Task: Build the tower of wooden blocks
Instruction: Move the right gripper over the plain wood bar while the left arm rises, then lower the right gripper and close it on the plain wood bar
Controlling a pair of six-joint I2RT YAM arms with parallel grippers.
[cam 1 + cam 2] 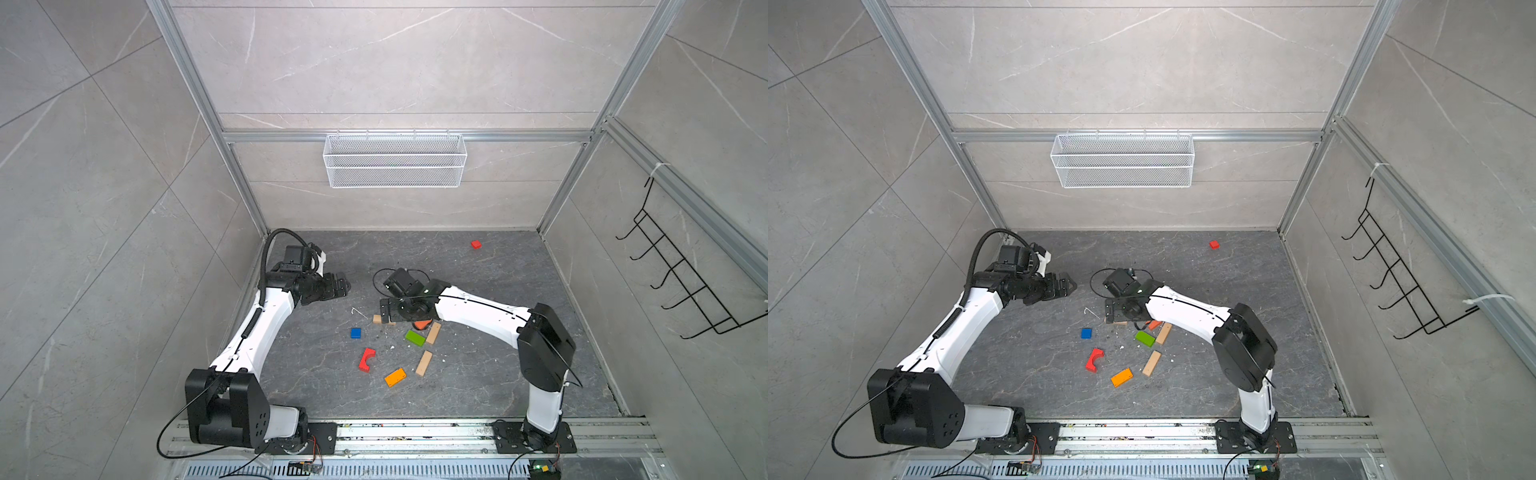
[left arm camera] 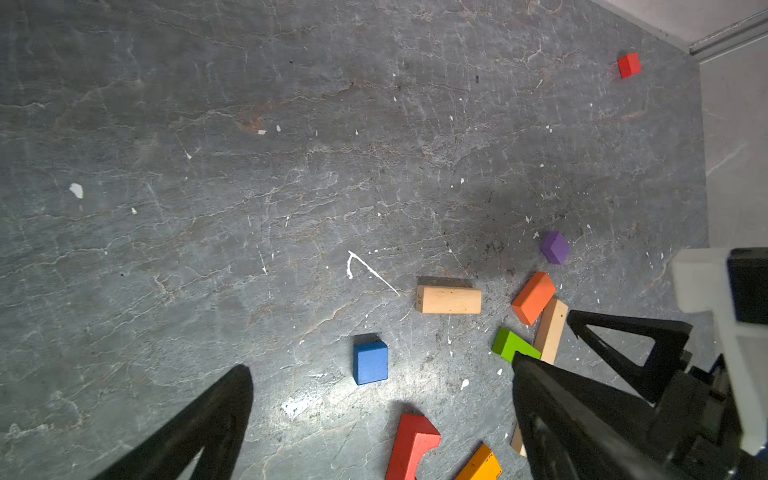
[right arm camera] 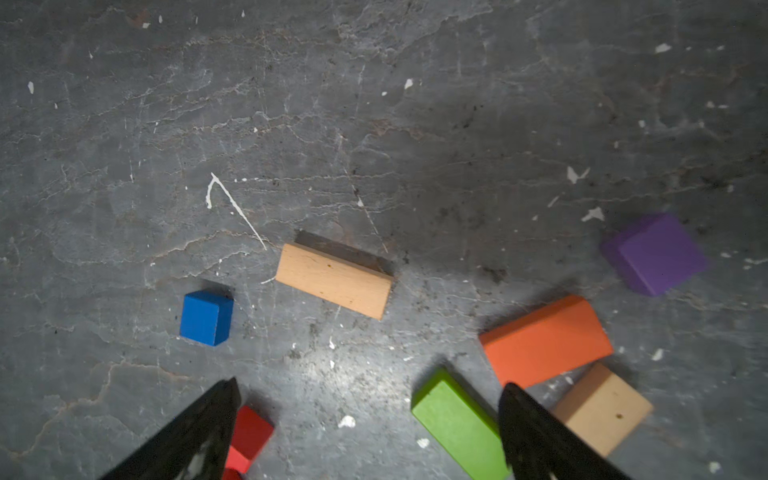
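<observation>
The wood block tower is only loose pieces: smooth painted slabs, cubes and plain tan bars, flat on the veined grey table, lower centre in both top views. The left pincer and right pincer both gape, holding nothing.

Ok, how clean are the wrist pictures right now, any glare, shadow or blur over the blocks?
Right wrist view: a bright sheen on the table just ahead of the right gripper; the purple block looks soft, beside a dark shadow. Left wrist view: similar sheen near the blue block, itself sharp. Both top views: even light, no glare.
</observation>
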